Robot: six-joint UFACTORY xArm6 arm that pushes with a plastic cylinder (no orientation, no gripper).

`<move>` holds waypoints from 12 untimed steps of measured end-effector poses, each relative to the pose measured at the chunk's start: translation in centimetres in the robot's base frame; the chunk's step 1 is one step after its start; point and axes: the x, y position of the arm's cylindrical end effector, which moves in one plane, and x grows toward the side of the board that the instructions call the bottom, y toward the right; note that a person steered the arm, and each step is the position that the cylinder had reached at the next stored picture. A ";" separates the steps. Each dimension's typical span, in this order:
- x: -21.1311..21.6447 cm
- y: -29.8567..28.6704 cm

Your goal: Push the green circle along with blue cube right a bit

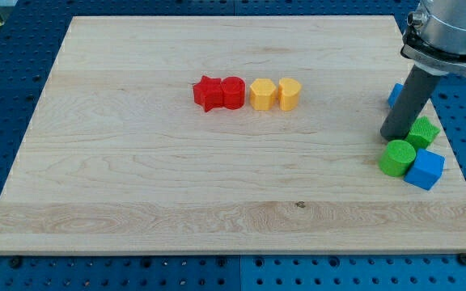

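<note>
wooden board (136,178): my tip (392,137), no jaws, just above-left of green circle (396,157), blue cube (425,169).

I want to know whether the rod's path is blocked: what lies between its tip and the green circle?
Nothing: in the camera view my tip stands just up-left of the green circle, with only a sliver of bare board between them.

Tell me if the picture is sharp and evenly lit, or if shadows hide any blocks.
Camera view: sharp, evenly and softly lit, no glare on the board; only faint shadows beside the blocks; my tip hides part of a blue block behind it.
</note>
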 end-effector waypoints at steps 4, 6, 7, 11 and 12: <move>6.1 -6.3; 8.8 -6.1; 8.8 -6.1; 6.7 -4.0; 6.6 -1.3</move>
